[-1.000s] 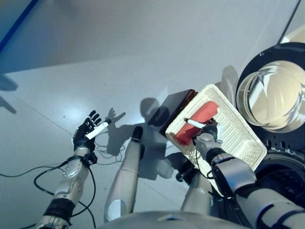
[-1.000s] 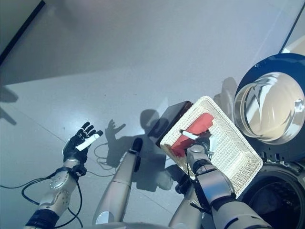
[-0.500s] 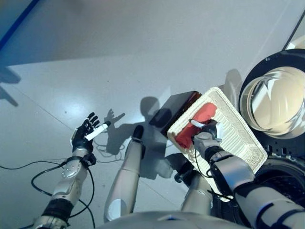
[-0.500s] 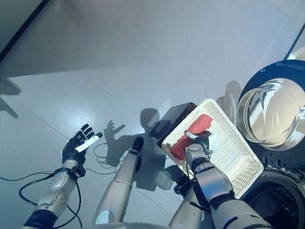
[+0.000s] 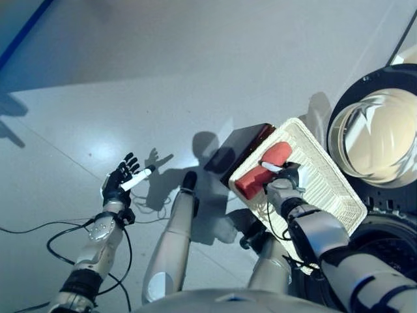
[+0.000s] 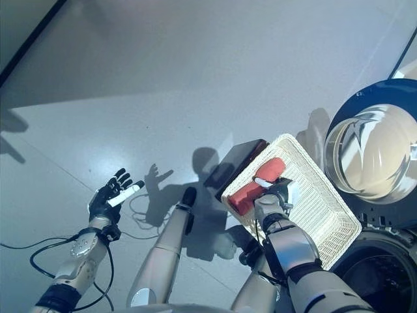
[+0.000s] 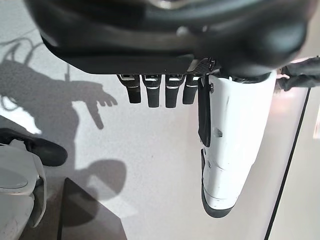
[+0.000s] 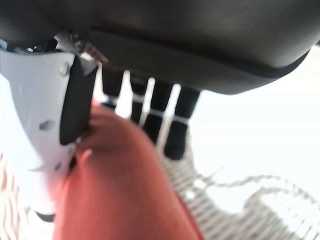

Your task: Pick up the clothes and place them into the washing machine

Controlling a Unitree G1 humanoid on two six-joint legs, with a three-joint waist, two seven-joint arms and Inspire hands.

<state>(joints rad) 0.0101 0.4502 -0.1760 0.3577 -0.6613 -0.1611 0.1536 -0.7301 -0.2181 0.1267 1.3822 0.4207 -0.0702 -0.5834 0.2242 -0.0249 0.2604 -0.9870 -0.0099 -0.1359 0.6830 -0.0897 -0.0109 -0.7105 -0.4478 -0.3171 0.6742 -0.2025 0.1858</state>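
The red cloth is bunched up in the robot's right hand, whose thumb and fingers are still closing round it. The wrist view shows the white thumb pressed on one side of the cloth and the dark fingers on the other. The cloth sits in the white basket, at the end away from the washing machine door, and it looks partly lifted off the basket's bottom. A dark box lies on the floor just beside that end of the basket.

The left hand hangs over the bare floor, well apart from the basket, with its fingers spread and nothing in it.

So the grab looks nearly done. The cloth has not left the basket yet. It has to be lifted out, carried to the round opening next to the basket, and dropped in.
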